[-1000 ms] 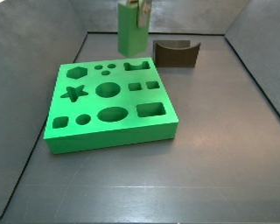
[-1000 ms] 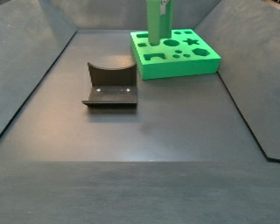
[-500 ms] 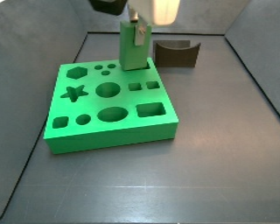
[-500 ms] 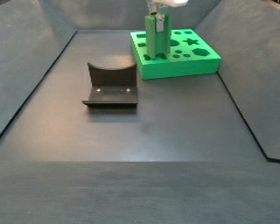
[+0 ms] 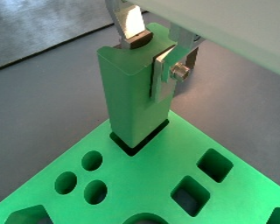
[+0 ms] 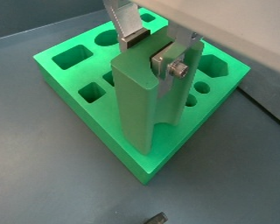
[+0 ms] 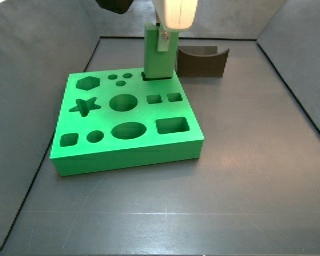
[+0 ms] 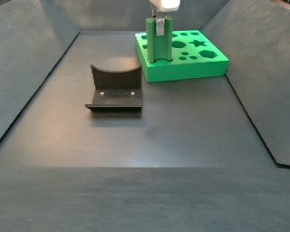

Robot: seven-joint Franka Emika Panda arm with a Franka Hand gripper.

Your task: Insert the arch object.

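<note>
Light is even and fairly bright on the dark bench [image 7: 243, 190], which gives back a soft, pale sheen in both side views. The gripper [image 7: 176, 12] is washed out to a glowing white-yellow patch at the top of a side view, detail lost to glare. Both wrist views are sharper up close: the silver fingers [image 5: 132, 24] catch bright highlights, and a blown-out white band fills one corner. The green board [image 6: 73, 74] looks saturated, with soft shadows inside its holes.

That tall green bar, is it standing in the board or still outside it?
Still outside. The tall green bar, gripper at its top, is held upright just over a green board hole.
</note>
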